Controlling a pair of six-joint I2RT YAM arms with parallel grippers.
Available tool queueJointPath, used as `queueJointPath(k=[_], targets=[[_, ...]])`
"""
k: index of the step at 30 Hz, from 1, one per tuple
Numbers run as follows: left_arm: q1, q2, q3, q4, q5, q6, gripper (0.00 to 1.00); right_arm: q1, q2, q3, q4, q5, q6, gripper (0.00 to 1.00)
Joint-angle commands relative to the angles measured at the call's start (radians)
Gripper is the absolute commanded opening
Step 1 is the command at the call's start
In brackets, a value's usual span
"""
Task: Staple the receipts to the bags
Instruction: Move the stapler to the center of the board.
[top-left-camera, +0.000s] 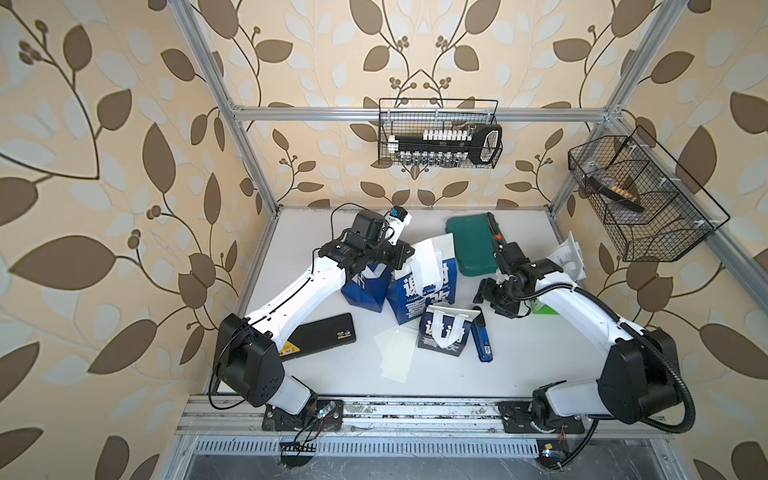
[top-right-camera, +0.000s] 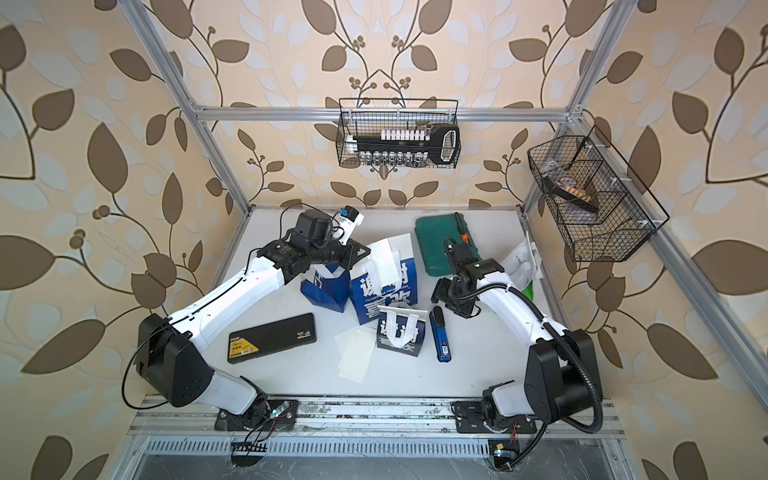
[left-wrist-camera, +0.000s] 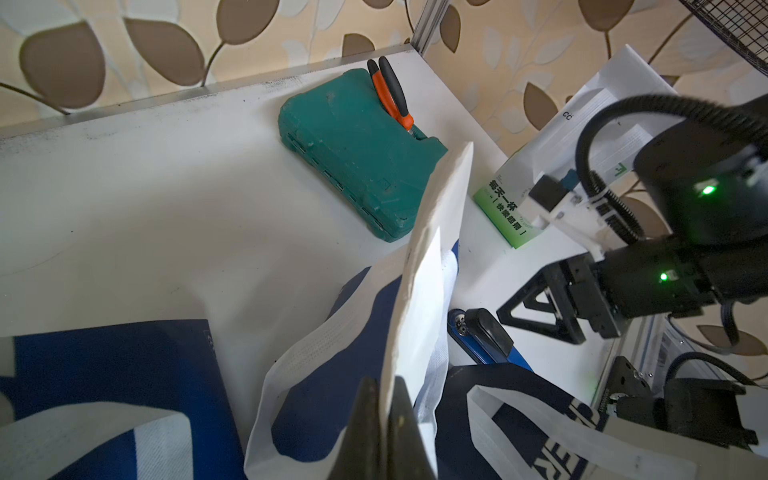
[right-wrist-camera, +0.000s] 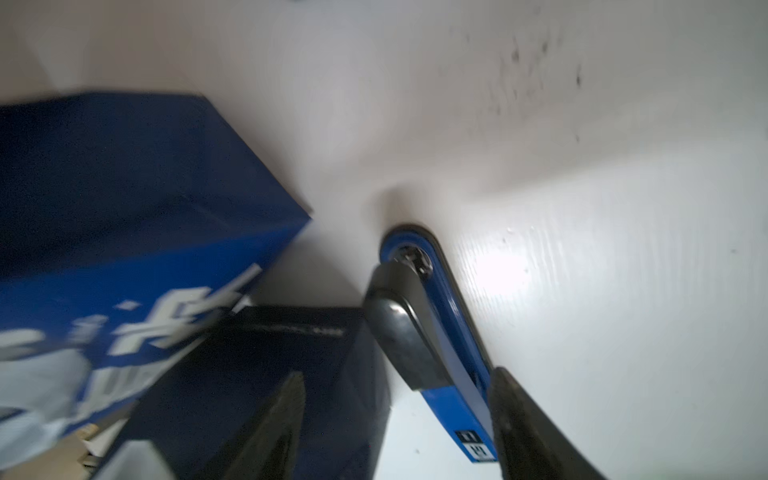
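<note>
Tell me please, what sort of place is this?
Probably a robot test cell: a white table boxed in by an aluminium frame with wallpaper panels, a left arm and right arm mounted on a rail at its front, and a wire basket hung on the frame.

A green case (top-left-camera: 469, 249) lies far on the tabletop (top-left-camera: 540, 365), orange-handled pliers (left-wrist-camera: 390, 93) along its right edge. A flat black case (top-left-camera: 322, 334) lies near left.

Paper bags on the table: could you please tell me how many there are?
4: a blue-and-white bag mid-table, a blue bag with characters beside it, a small navy bag in front, a white-and-green bag behind the right arm, partly hidden.
</note>
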Motion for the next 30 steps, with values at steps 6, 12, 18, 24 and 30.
queueJointPath(k=[6, 12, 18, 24, 30], targets=[[-0.007, -0.006, 0.019, -0.009, 0.033, -0.006, 0.00, 0.101, 0.089, -0.003, -0.227, -0.008, -0.198, 0.76], [-0.007, -0.006, 0.023, -0.003, 0.039, -0.006, 0.00, 0.124, 0.148, -0.067, -0.233, 0.056, -0.180, 0.77], [-0.007, -0.005, 0.033, -0.004, 0.030, 0.005, 0.00, 0.123, 0.188, -0.066, -0.257, 0.186, -0.123, 0.80], [-0.007, 0.003, 0.050, -0.001, 0.024, 0.008, 0.00, 0.114, 0.243, -0.027, -0.285, 0.321, -0.088, 0.82], [-0.007, 0.008, 0.064, -0.011, 0.015, 0.015, 0.00, -0.050, 0.295, 0.070, -0.272, 0.425, -0.106, 0.83]])
